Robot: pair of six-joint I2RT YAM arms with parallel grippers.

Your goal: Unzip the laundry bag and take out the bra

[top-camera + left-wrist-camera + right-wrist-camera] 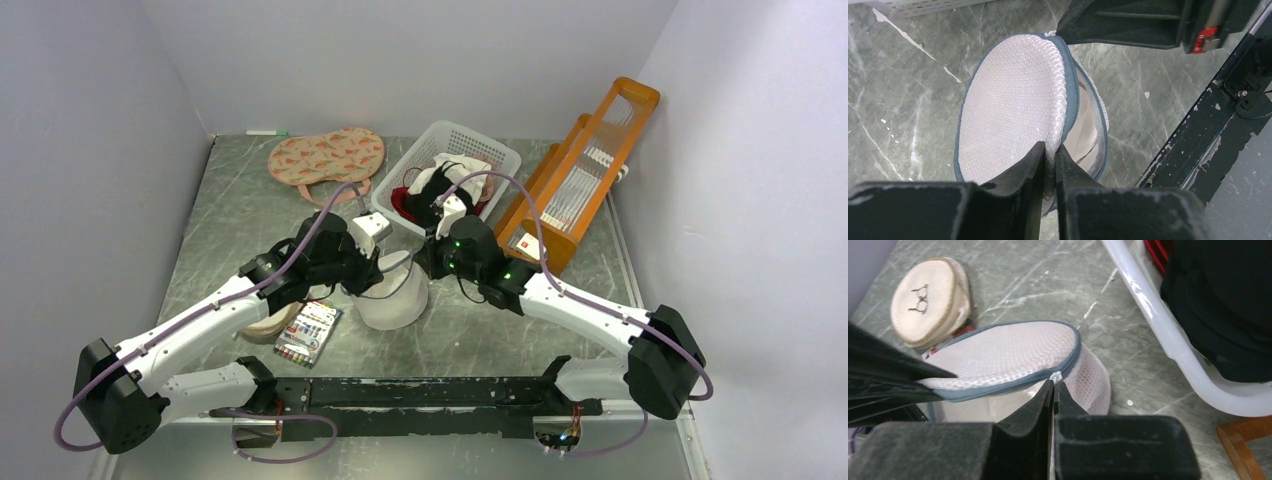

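Laundry bag (395, 300) centre frame, between hands; left hand (1049, 152) pinches mesh lid (1013, 100); right hand (1053, 390) clenched, seemingly on zipper pull (1056, 375).

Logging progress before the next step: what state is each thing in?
Round white mesh laundry bag: partly unzipped, lid raised, pale beige fabric visible inside.
Left gripper: shut on the bag's lid edge.
Right gripper: shut, white zipper pull at its tips.
White plastic basket: holding dark garments.
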